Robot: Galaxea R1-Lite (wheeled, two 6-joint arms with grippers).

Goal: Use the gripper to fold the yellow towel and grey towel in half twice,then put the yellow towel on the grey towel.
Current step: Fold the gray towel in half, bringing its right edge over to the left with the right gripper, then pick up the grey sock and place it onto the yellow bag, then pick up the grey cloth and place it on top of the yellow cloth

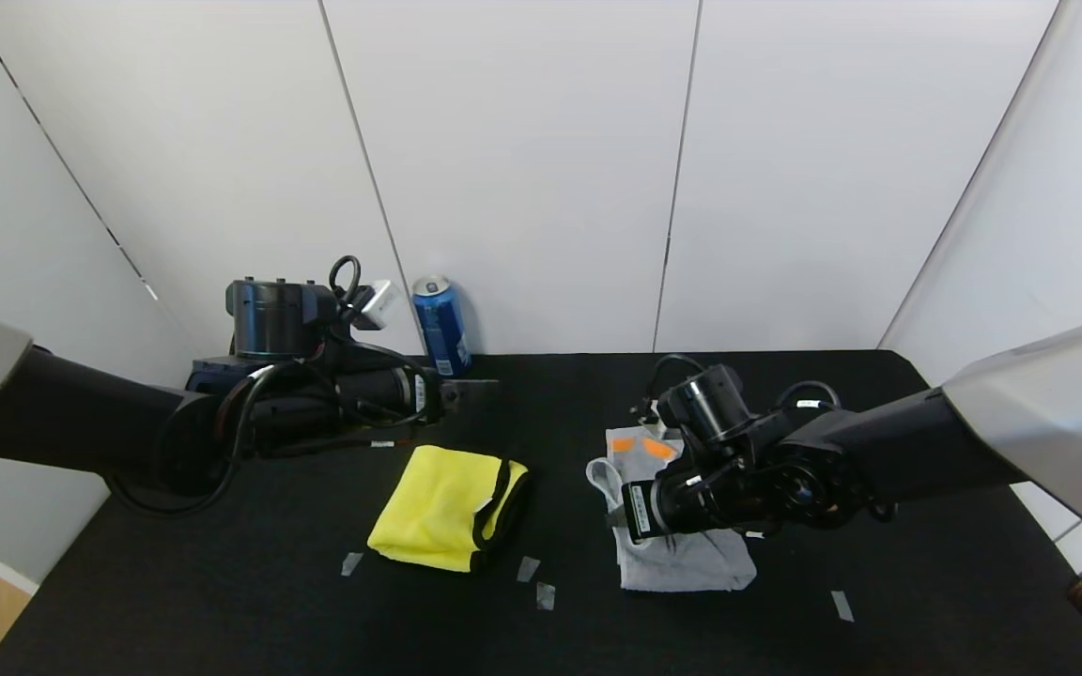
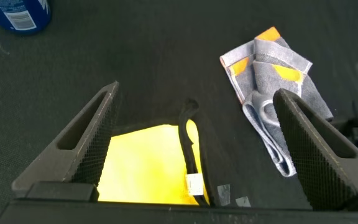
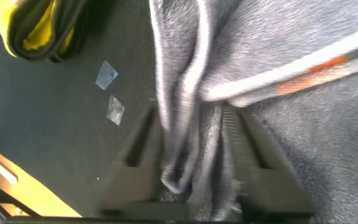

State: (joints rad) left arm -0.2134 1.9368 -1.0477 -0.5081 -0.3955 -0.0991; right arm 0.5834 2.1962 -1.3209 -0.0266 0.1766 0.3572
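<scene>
Head view: the right gripper (image 1: 618,519) and its arm cover the middle of the grey towel (image 1: 682,560), right of frame centre; only the towel's orange-marked upper end and lower folded part show. In the right wrist view, folds of grey towel (image 3: 191,124) fill the space between the jaws, which are opening, about half open. The yellow towel (image 1: 442,507) lies folded left of centre on the black bench (image 1: 222,601). The left gripper (image 2: 194,149) hangs above it, jaws wide apart, holding nothing. A blue can (image 1: 440,324) stands at the bench's far edge; tape scraps (image 1: 535,582) lie between the towels.
</scene>
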